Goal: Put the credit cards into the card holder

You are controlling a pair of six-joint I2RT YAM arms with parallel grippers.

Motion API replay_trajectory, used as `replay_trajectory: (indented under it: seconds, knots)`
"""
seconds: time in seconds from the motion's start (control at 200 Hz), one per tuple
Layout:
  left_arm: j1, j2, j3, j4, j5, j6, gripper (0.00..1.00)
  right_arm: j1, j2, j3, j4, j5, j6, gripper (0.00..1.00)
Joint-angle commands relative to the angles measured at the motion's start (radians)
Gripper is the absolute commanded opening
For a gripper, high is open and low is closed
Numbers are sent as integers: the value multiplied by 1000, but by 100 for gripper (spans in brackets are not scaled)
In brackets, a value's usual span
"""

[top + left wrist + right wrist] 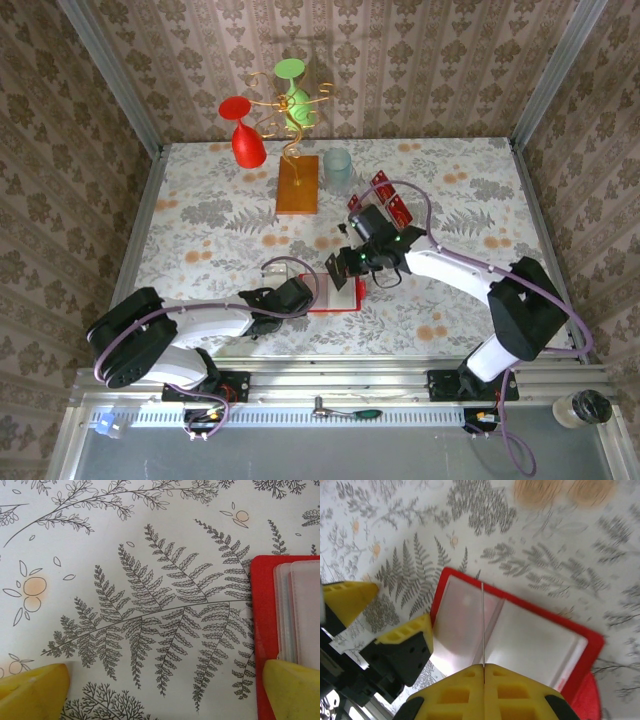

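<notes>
The card holder [331, 309] lies open on the table, pale inside with a red border [520, 606]. My right gripper [484, 667] is shut on a credit card [483, 625], seen edge-on as a thin line pointing down over the holder's middle fold. From above, this gripper [345, 265] hangs at the holder's far end. My left gripper [162, 690] is open, one yellow fingertip [292, 687] over the holder's red edge [262, 605] and the other over bare cloth. It sits at the holder's left side [300, 292]. More red credit cards [385, 200] stand behind the right gripper.
A wire stand on an orange wooden base [297, 185] with a red glass [245, 135] and a green glass [295, 95] is at the back centre. A pale cup [337, 168] stands beside it. Walls close the table on three sides.
</notes>
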Motion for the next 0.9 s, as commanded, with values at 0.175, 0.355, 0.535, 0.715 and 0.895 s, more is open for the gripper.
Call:
replay_trajectory:
  seconds: [0.175, 0.355, 0.535, 0.715, 0.895]
  knots:
    - [-6, -30, 10, -55, -24, 5, 100, 53, 39, -61, 185, -1, 78, 0]
    - [-6, -30, 13, -63, -27, 4, 100, 67, 84, -64, 208, -4, 82, 0]
    - [-4, -60, 18, -83, -32, 8, 100, 75, 125, -75, 218, 21, 69, 0]
    - [7, -98, 21, -97, -33, 27, 100, 79, 162, -75, 235, 14, 68, 0]
    - [17, -92, 30, -81, -16, 49, 100, 81, 172, -77, 238, 17, 70, 0]
